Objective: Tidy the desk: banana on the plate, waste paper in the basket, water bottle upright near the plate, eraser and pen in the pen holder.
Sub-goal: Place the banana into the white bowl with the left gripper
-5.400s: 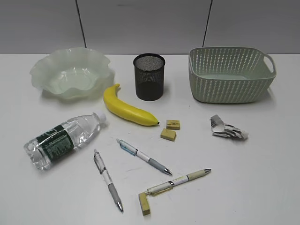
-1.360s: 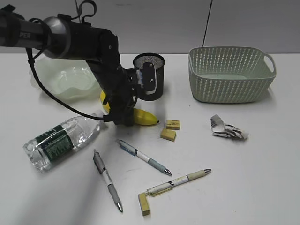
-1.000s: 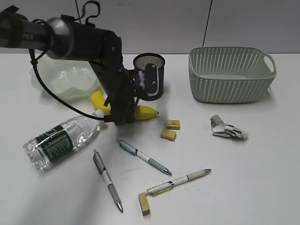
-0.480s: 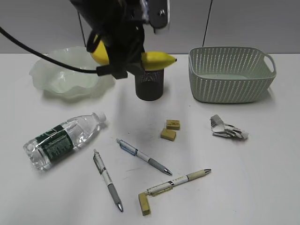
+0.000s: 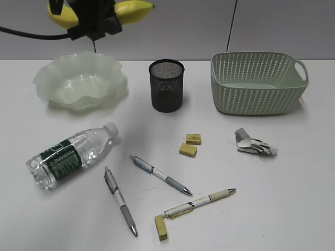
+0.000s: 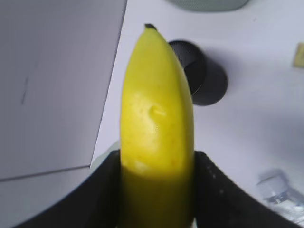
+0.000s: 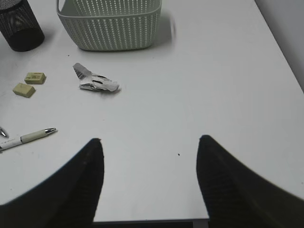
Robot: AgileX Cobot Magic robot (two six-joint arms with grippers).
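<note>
Left gripper [image 5: 91, 18] clamped on the banana [image 5: 133, 8] at mid-length, high above the desk [image 5: 293, 209] at the top edge of the exterior view; both banana ends stick out past the jaws, long axis roughly level, left to right. Plate [image 5: 78, 81] sits almost straight below, slightly toward the camera, so the coming move looks like a mostly vertical descent. Plate is empty; its wavy rim is the only thing to clear. Pen holder [image 5: 166, 85] stands just right of the plate, near the banana's right tip on the way down: watch that side. Bottle [image 5: 70, 155] lies on its side in front of the plate, out of the path. Right gripper [image 7: 147, 180] spread wide and empty, high over the bare right part of the desk; waste paper [image 7: 95, 81] and basket [image 7: 111, 23] lie ahead of it. Erasers [image 5: 190, 145] and pens [image 5: 159, 175] untouched mid-desk.
</note>
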